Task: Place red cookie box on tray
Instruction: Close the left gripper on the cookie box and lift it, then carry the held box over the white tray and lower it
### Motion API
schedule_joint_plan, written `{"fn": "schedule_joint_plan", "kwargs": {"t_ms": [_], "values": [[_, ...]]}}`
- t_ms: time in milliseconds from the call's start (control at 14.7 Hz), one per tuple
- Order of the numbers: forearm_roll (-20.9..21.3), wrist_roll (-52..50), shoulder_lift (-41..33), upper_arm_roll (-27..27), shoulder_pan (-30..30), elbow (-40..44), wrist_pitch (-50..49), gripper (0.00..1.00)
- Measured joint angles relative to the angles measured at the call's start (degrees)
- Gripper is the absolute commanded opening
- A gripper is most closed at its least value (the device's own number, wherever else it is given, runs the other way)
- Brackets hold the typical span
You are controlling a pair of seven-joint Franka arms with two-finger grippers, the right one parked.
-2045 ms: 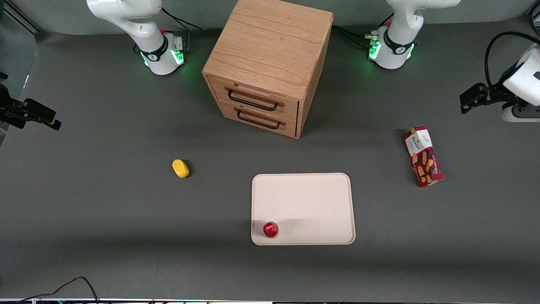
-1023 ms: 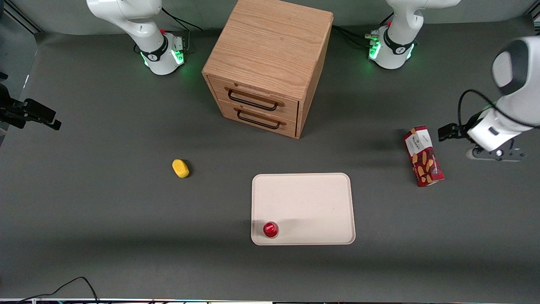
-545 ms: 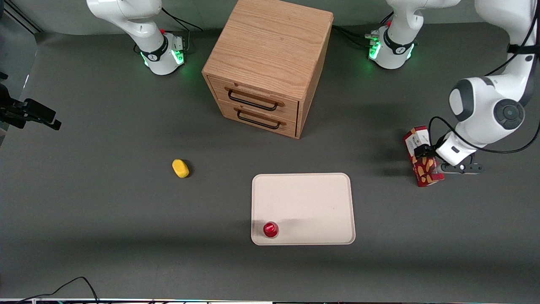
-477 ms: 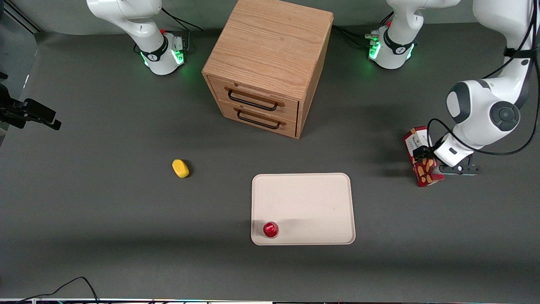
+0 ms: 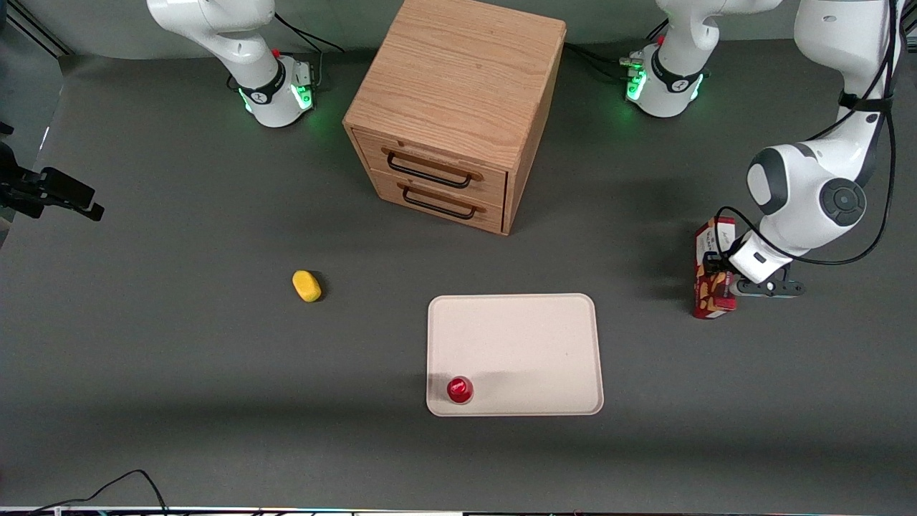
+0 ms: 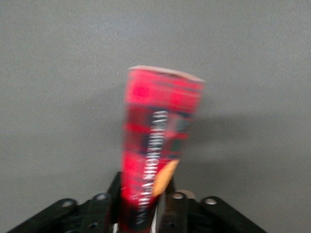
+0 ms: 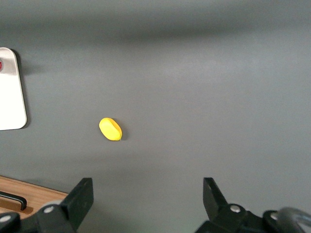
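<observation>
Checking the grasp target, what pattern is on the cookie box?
Red plaid, clearest in the left wrist view: red cookie box in the gripper.

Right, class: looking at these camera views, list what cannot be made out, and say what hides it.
- Gripper fingers: in the front view the wrist covers them.
- Red cookie box: its print is blurred in the left wrist view, and the gripper's body hides its near end.
- Tray: cut off by the right wrist view's edge.

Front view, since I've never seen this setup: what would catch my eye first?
The wooden drawer cabinet stands mid-table, farthest from the camera. Nearer lies the tray, with a small red cap in one corner. Toward the working arm's end, the gripper is shut on the red cookie box.
</observation>
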Motion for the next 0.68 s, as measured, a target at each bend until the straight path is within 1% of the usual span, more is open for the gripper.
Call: {"fn": "schedule_joint_plan", "kwargs": {"t_ms": [136,273,341,477,545,682], "values": [[-0.1,0.0,-0.3,0.0,0.0,0.0,-0.3,0.0],[-0.4,-0.2,-1.7,-0.2,-0.1,0.8,-3.9,0.0],[-0.6,-0.8,-3.0,-0.4,-0.2,2.1,-7.6,0.0],[-0.7,-5.1,-6.0,-1.4,-0.8,7.3,-18.9,0.0],[-0.7,-8.8,-7.3,-2.5,-1.2,11.3,-25.6,0.0],[-0.6,-20.2,-8.3,-6.5,-2.1,20.7,-36.5,0.0]]}}
